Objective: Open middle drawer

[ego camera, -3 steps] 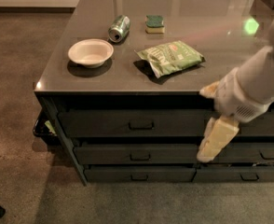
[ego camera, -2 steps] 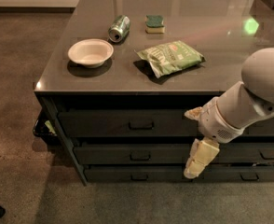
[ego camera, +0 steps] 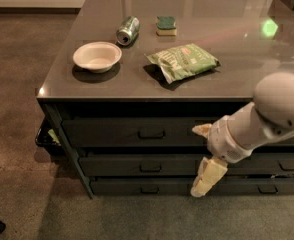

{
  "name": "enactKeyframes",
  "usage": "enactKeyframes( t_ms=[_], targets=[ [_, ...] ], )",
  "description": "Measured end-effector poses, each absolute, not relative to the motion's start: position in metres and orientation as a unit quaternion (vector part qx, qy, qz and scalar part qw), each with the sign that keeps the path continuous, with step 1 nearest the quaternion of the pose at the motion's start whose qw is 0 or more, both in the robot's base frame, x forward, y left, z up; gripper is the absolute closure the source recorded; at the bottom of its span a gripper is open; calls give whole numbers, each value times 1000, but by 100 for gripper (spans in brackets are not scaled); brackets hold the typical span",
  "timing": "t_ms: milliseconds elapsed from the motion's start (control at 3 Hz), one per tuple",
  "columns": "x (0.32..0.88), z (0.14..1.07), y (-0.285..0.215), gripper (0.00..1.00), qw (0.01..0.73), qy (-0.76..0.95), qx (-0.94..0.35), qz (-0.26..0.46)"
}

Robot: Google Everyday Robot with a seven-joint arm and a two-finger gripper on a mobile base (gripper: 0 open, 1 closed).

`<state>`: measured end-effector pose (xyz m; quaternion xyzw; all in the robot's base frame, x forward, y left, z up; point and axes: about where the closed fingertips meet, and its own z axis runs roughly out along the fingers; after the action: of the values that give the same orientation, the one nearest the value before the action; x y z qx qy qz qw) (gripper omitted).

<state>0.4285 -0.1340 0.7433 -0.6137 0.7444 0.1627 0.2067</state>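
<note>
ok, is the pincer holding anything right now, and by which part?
Nothing is held. The pincer hangs to the right of the middle drawer, apart from its loop handle, which is free.

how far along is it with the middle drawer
Done: nothing yet. The middle drawer looks fully shut, not pulled out at all. In hand: the gripper hangs pointing down, low and to the right of the drawer's handle, apart from it. Left: bring the gripper to the handle, take hold and pull the drawer out.
</note>
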Motion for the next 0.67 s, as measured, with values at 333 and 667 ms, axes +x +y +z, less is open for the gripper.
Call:
enactKeyframes(
  t_ms=[333,667],
  targets=[
    [436,681,-113,0,247,719,-621,192],
    [441,627,-97,0,264,698,-629,217]
  ],
)
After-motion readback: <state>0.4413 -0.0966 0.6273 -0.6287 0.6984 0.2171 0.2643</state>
